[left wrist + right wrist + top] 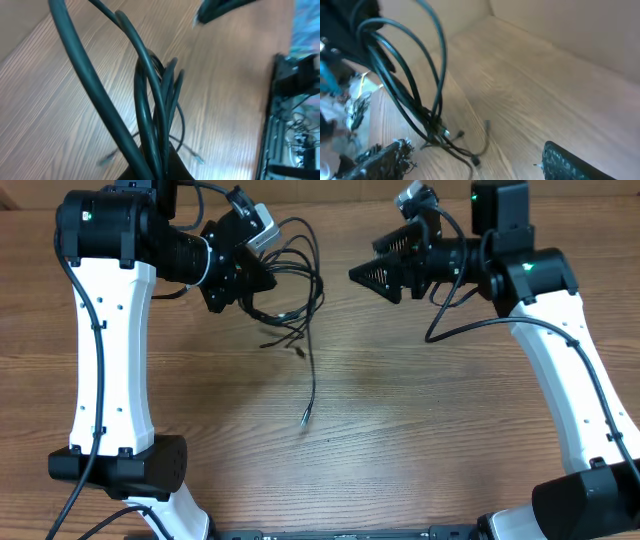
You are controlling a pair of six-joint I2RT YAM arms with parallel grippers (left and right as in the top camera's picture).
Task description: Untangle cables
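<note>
The left tool (243, 272) is closed on the cables (296, 278), clamping a bunch of thin black cords at the rear left of the bench (420, 420). In the left wrist view, the cables (150, 110) converge into a tight group at the base of the frame, where the tool holds them. From the clamp, several loops fan out toward the bench centre. One single strand runs forward from the loops and ends in a small plug end (304, 421) hanging above the wood. The right tool (365, 262) is open, its two fingers spread wide with nothing between them. It points toward the left tool and stands apart from the loops. In the right wrist view, the cables (410, 85) arc down above the bench, and several short ends hang there.
</note>
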